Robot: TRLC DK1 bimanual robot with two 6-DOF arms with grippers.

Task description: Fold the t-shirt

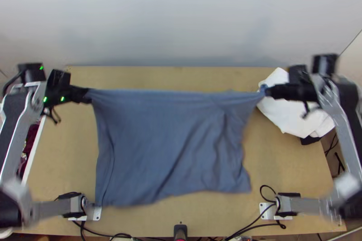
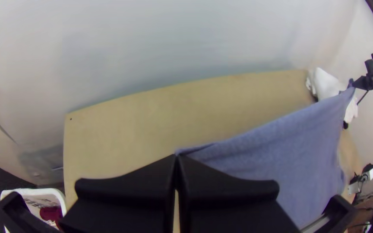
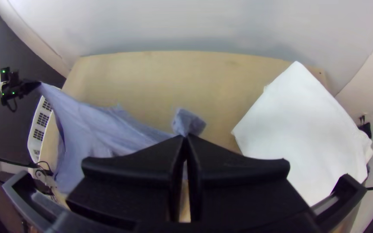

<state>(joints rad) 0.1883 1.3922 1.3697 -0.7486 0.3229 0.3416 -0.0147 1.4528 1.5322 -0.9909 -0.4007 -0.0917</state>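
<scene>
your left gripper (image 1: 87, 95) and right gripper (image 1: 267, 91) each pinch the blue t-shirt (image 1: 163, 146) between closed fingers (image 2: 225, 185), its edge taut across the bench (image 1: 289, 164).

Light on table (image 1: 289, 164) fairly bright, soft & even — src unclear. Wall (image 1: 181, 15) behind table pale w/ faint, diffuse shadows, darker band along table's far edge. Wrist views: fisheye, table edges bowed — corners dark.

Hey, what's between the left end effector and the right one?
The blue t-shirt. In the top view, its far edge runs nearly straight from the left end effector to the right end effector.
</scene>
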